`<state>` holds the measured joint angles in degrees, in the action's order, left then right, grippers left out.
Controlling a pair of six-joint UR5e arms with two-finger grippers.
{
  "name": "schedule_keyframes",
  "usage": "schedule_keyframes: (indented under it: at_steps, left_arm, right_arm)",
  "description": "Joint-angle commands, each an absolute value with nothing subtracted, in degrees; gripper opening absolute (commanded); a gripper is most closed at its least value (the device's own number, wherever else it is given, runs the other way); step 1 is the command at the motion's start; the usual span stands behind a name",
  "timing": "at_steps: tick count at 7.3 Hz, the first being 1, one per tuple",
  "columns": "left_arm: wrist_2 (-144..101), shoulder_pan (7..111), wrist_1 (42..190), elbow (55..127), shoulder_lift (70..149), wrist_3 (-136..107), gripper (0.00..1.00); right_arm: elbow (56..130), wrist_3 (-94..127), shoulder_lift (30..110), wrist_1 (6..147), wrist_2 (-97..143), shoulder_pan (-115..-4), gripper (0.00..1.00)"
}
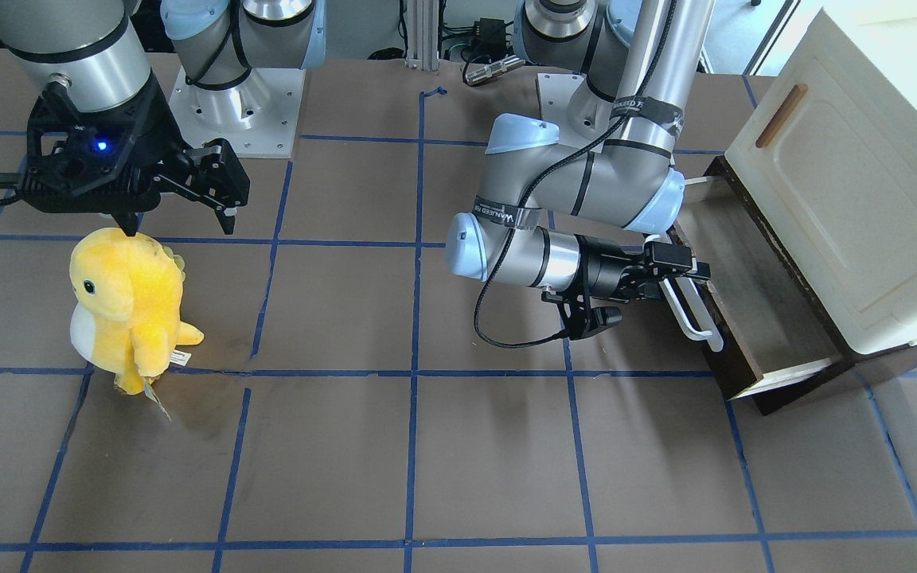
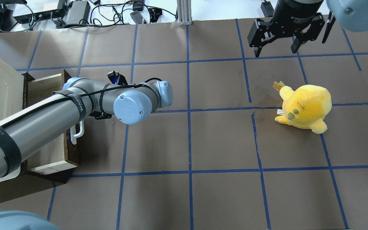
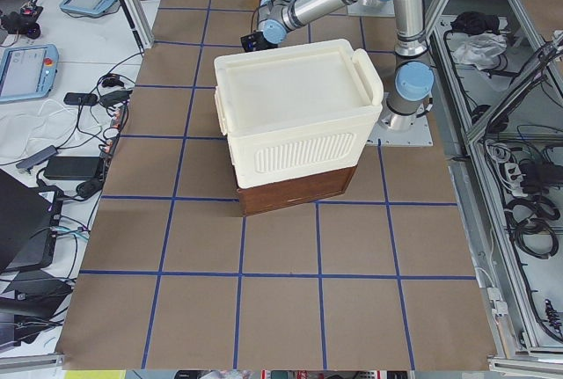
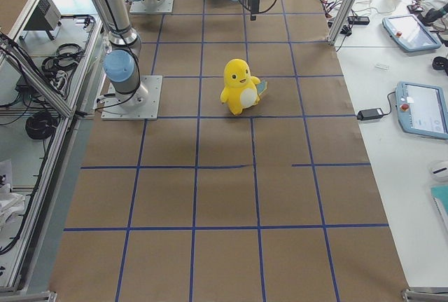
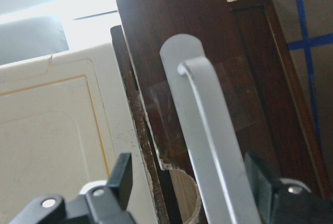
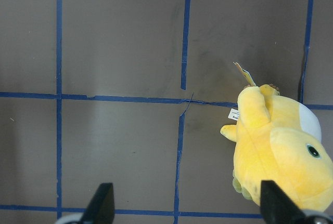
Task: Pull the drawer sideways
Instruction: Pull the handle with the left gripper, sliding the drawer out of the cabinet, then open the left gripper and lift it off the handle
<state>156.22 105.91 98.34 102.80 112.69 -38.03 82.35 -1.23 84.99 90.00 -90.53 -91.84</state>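
Observation:
The drawer [image 1: 753,302] stands pulled out of the cabinet's base. It has a dark brown front [image 2: 72,152], a white bar handle [image 1: 693,314] and a pale wood inside. My left gripper [image 1: 683,274] is at the handle's end nearer the robot. In the left wrist view its fingers [image 5: 122,177] stand apart on either side of the handle [image 5: 208,130], so it is open around the bar. In the overhead view the arm hides this gripper, and only the handle's end [image 2: 77,134] shows. My right gripper [image 1: 178,215] is open and empty, far off.
The cream-white cabinet [image 1: 848,175] with a small brown handle sits above the drawer at the table's end. A yellow plush toy [image 1: 128,310] stands upright on the brown mat, below the right gripper [image 2: 275,51]; it also shows in the right wrist view [image 6: 281,154].

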Motion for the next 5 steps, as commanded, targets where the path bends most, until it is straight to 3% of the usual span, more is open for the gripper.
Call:
schedule_keyframes:
  at_steps: [1, 5]
  left_arm:
    - [137.97, 106.08, 98.09, 94.78, 108.39, -28.72, 1.0]
    - [109.86, 102.15, 97.29, 87.19, 97.24, -16.26, 1.0]
  right_arm:
    - [82.35, -1.23, 84.99, 90.0, -90.53, -91.85, 1.0]
    - [82.35, -1.32, 84.99, 90.0, -90.53, -91.85, 1.0]
